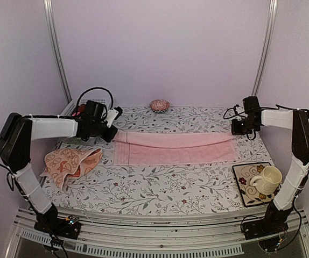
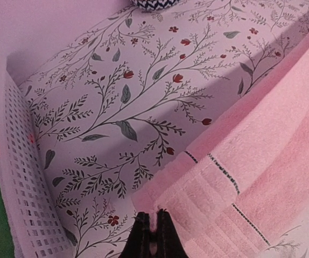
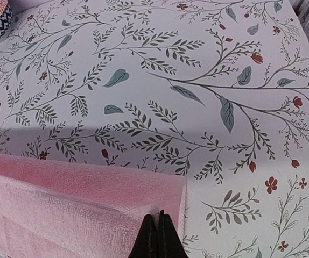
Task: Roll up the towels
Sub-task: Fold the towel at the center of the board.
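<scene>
The light pink towel (image 1: pixel 175 148) lies stretched across the middle of the table, its far long edge folded toward the near side. My left gripper (image 1: pixel 110 133) is shut on its far left corner; in the left wrist view the fingertips (image 2: pixel 153 216) pinch pink cloth (image 2: pixel 262 161). My right gripper (image 1: pixel 239 128) is shut on the far right corner; in the right wrist view the fingertips (image 3: pixel 160 216) pinch the pink towel's (image 3: pixel 68 199) edge. The peach-orange patterned towel (image 1: pixel 69 163) lies crumpled at the left, touched by neither gripper.
A white mesh basket (image 2: pixel 22 188) with blue, green and red cloths stands at the back left, next to my left gripper. A small patterned bowl (image 1: pixel 159 105) sits at the back centre. A cream mug (image 1: pixel 267 180) stands on a patterned tray (image 1: pixel 244 177) at the right front.
</scene>
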`<action>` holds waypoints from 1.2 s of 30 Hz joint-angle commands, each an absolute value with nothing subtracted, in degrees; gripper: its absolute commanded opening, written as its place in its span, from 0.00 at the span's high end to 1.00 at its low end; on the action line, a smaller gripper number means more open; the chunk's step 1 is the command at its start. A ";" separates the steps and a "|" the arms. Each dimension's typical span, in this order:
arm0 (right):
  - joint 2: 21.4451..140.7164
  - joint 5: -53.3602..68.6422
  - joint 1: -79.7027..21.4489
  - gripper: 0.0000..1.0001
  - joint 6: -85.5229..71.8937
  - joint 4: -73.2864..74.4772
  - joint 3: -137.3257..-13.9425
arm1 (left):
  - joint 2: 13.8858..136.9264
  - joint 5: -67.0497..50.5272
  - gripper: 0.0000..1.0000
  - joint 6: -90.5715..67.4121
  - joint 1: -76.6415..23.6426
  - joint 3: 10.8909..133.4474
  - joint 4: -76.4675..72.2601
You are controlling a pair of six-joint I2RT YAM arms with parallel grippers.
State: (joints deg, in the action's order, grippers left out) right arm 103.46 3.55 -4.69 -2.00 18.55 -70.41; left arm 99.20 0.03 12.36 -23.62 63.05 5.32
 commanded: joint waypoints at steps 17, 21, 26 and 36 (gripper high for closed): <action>102.19 3.12 -4.12 0.99 -1.50 21.57 -67.00 | 96.43 -1.59 1.00 9.85 -25.37 58.45 7.67; 102.17 4.16 -4.13 0.99 -1.74 21.84 -66.21 | 96.41 -1.75 1.00 9.45 -25.96 57.98 7.78; 102.04 5.48 -4.13 0.99 -1.76 22.16 -65.45 | 96.19 -1.58 1.00 9.20 -26.68 56.95 8.02; 102.12 7.02 -4.39 0.99 -2.11 22.57 -63.60 | 94.80 -1.31 1.00 7.96 -27.33 54.45 8.37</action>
